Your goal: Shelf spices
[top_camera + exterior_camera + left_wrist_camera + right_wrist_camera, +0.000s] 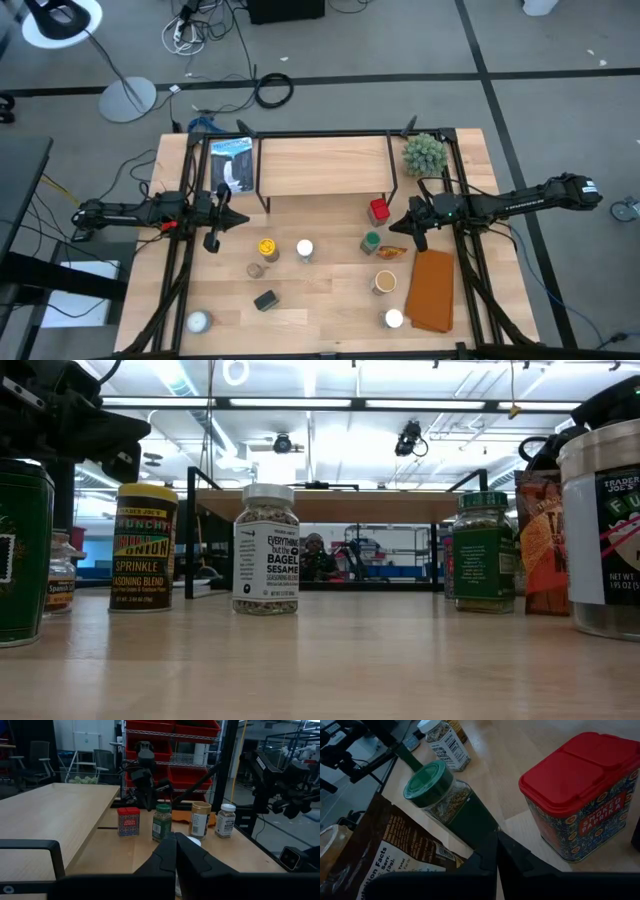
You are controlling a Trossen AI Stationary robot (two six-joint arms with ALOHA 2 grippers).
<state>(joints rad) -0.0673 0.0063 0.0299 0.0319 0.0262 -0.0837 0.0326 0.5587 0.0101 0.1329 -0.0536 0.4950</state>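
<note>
Judging by the bare shelf (320,165), nothing had been shelved yet: its pale board at twelve o'clock on the table (320,320) carried no jar. Every spice sat on the tabletop below it. The red paprika tin (379,210) stood just off the shelf's right leg, at about one o'clock from the table's centre, with the green-lidded jar (371,241) beside it on its near side. The yellow-lidded jar (266,247) and the white-lidded sesame jar (304,249) stood near the centre, a dark tin (265,300) lay at seven o'clock, and a brown-lidded jar (385,283) sat at five o'clock beside the orange cloth (432,290).

The left gripper (212,240) hovered at nine o'clock, fingers pressed together and empty. The right gripper (495,840) hung at three o'clock, also closed on nothing, its tips pointing between the green-lidded jar and the red paprika tin. The whole job appeared to remain.
</note>
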